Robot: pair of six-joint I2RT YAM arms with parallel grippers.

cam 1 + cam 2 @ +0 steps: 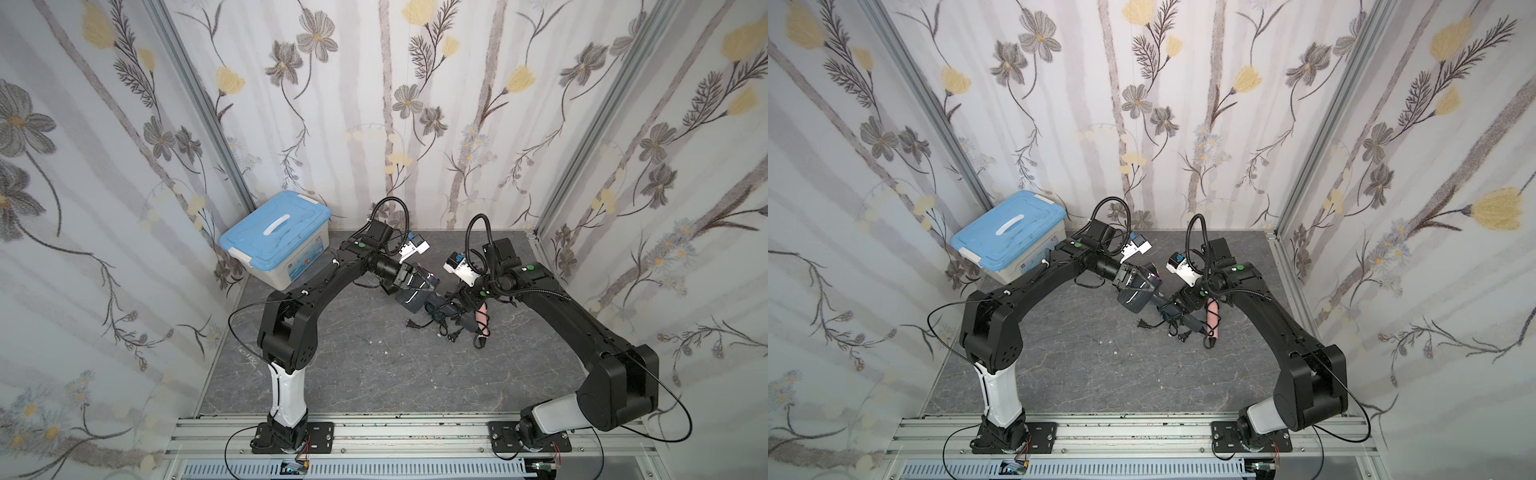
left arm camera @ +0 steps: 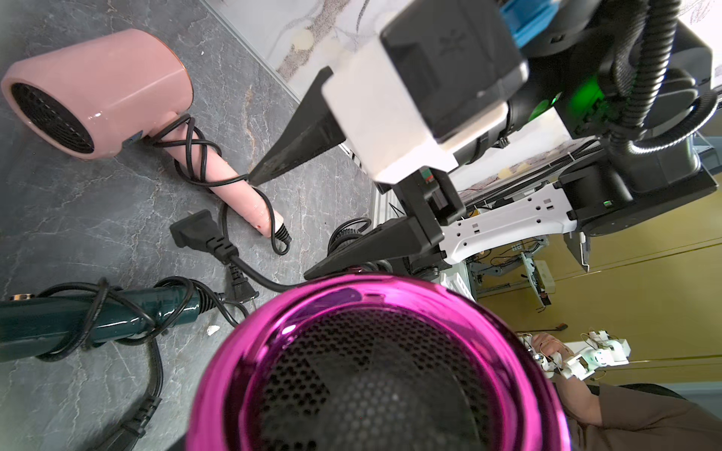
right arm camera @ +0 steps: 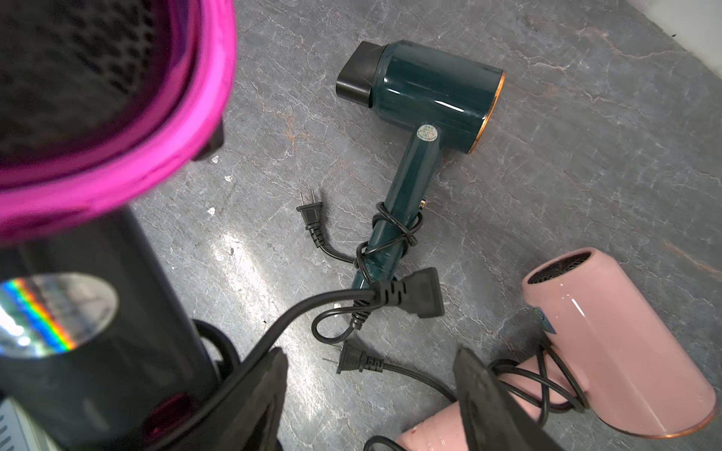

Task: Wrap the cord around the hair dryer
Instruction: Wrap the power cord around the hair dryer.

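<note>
The hair dryer (image 2: pixel 390 296), black with a shiny magenta rim, is held off the table by my left gripper (image 1: pixel 417 284), which is shut on its body. Its rim fills the left wrist view and hides the jaws. Its thick black cord (image 3: pixel 312 308) coils near the handle, then runs out to a plug (image 3: pixel 422 293) hanging over the table. My right gripper (image 3: pixel 371 394) stands open just beside that cord, with another black cord and its plug and the pink dryer's handle end showing between its fingers (image 3: pixel 480 390). In the left wrist view the right gripper (image 2: pixel 278 227) hovers over the pink dryer's handle end.
A dark green dryer (image 3: pixel 433 90) and a pink dryer (image 3: pixel 609 332) lie on the grey table (image 1: pixel 374 374), each with its cord wound round its handle and loose plugs nearby. A blue-lidded box (image 1: pixel 276 241) stands at the back left.
</note>
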